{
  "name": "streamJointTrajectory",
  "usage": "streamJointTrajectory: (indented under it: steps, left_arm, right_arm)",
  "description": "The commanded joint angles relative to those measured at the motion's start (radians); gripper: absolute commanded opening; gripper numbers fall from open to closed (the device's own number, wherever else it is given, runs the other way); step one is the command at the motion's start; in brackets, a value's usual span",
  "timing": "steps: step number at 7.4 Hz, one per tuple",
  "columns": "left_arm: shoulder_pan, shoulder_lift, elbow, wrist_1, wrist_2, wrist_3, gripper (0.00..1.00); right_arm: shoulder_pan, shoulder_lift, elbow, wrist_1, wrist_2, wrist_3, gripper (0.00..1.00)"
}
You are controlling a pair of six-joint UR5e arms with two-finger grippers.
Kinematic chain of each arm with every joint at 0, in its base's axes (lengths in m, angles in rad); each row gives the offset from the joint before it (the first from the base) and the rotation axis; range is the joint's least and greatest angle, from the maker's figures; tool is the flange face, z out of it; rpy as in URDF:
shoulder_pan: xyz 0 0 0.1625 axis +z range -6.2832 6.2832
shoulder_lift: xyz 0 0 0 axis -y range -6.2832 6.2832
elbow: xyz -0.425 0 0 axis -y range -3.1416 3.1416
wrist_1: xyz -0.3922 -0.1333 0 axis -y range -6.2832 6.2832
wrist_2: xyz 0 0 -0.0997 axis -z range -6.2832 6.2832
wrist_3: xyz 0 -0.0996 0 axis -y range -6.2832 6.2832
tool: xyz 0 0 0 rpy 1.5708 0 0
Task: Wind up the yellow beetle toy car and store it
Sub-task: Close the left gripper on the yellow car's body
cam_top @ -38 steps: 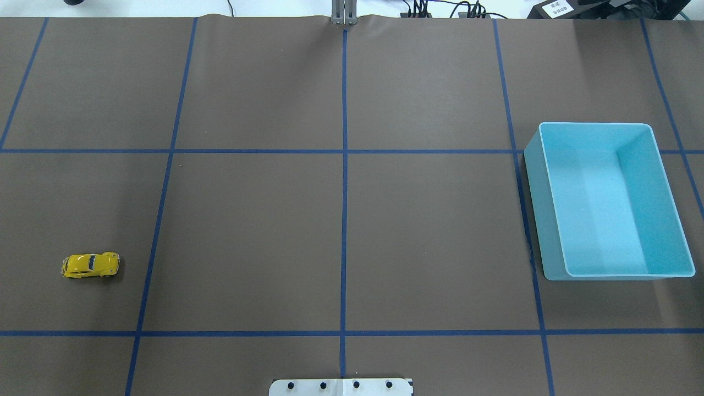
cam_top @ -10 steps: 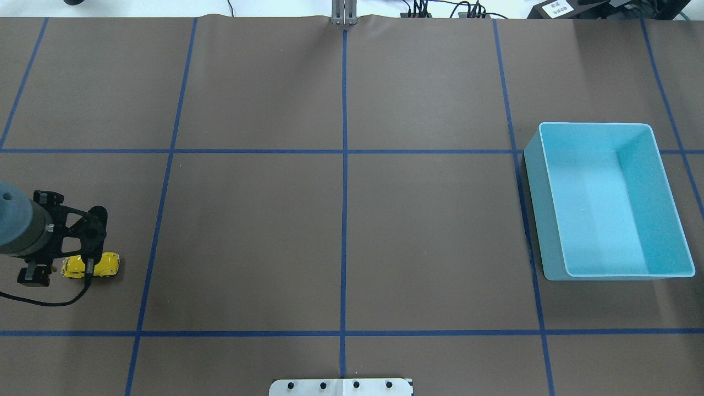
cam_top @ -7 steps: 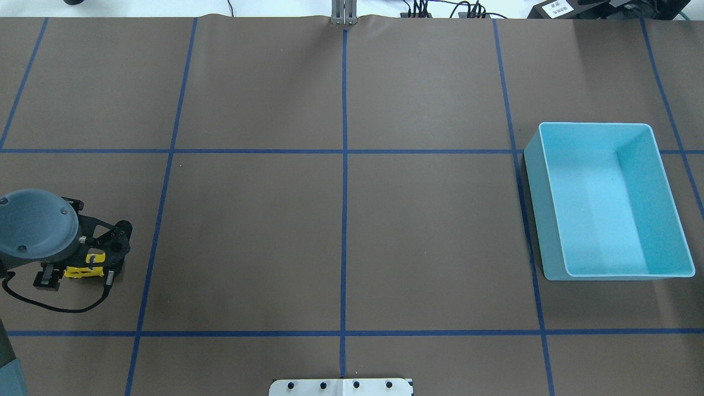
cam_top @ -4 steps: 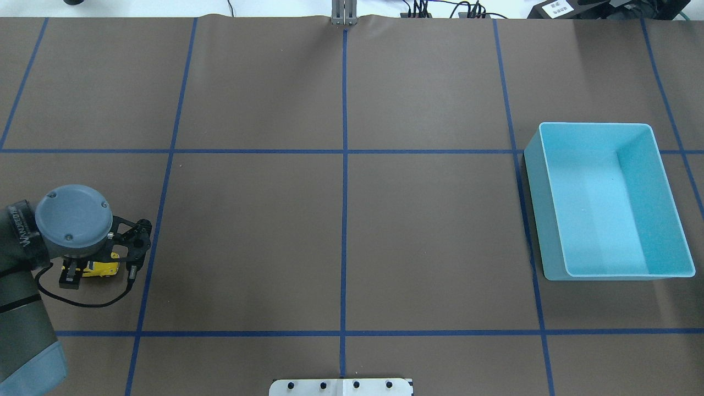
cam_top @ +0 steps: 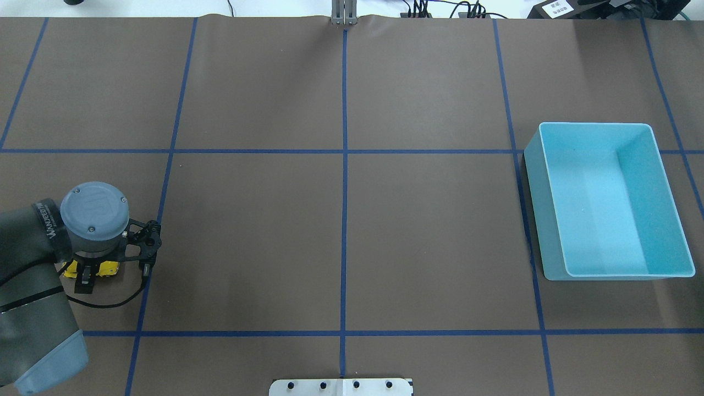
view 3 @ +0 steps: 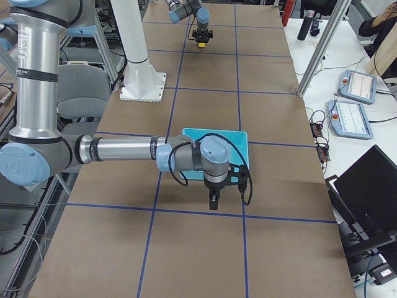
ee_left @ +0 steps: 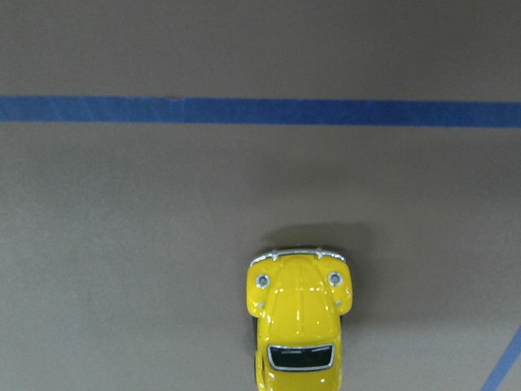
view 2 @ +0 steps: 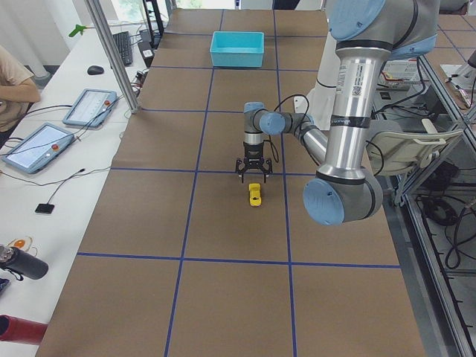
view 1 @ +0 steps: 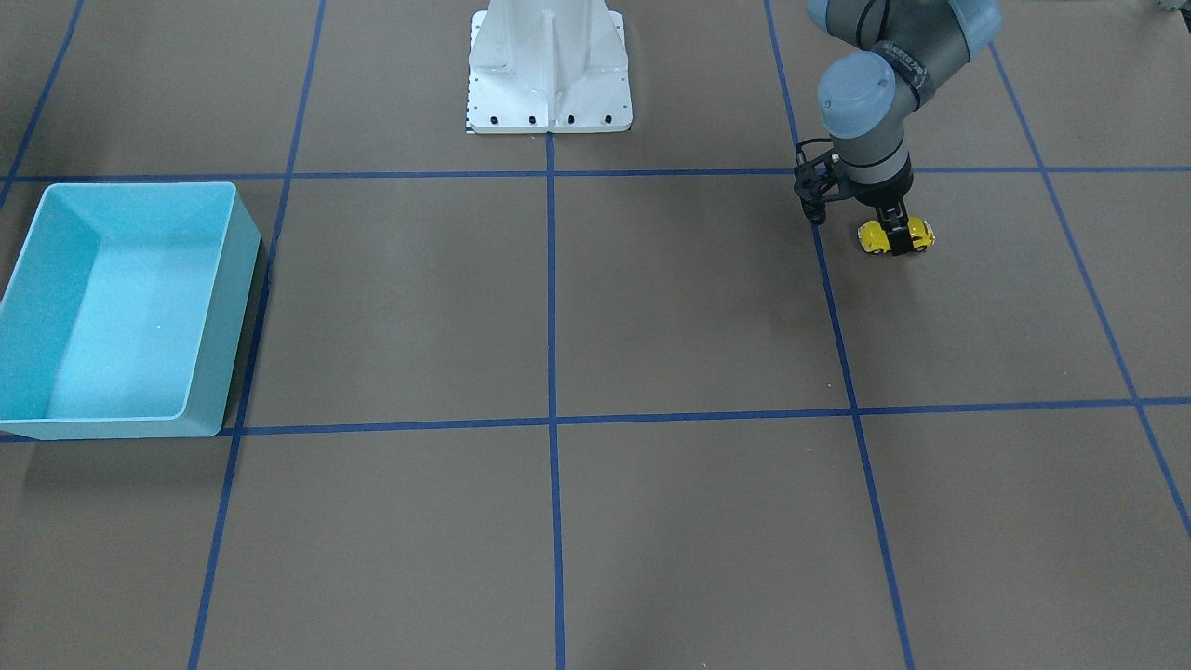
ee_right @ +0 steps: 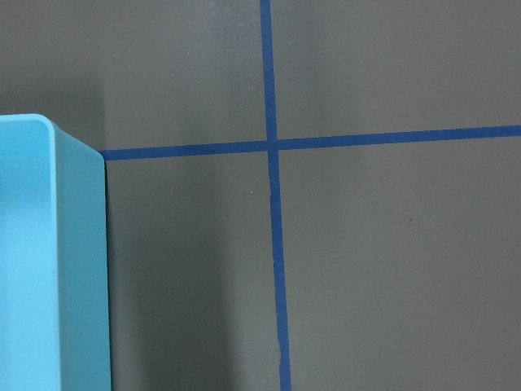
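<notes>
The left arm (cam_top: 33, 286) reaches out, wrist tilted, left hand (cam_top: 87, 272) pointing down at a slant at the tabletop (cam_top: 429, 242). The yellow beetle toy car (ee_left: 297, 318) sits on its wheels right under it. The fingers are wide open above it, not touching it. Far across, the right hand (view 3: 214, 200) hangs beside the turquoise bin (cam_top: 542, 209), finger spacing unreadable.

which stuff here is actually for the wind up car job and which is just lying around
For the job: yellow beetle toy car, turquoise bin, left gripper.
Just lying about: tablets, black bottle, computer mouse, laptop.
</notes>
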Motion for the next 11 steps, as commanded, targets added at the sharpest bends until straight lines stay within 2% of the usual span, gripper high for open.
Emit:
streamJointTrajectory:
  steps: [1,11]
  left_arm:
    - [0.001,-0.014,0.008,-0.002,-0.006,0.06,0.99]
    - [0.004,0.0,0.035,-0.06,-0.006,-0.017,0.98]
  right_arm:
    - [0.0,0.0,0.001,-0.002,0.001,0.0,1.0]
    - [-0.002,-0.001,0.001,-0.002,0.004,0.0,1.0]
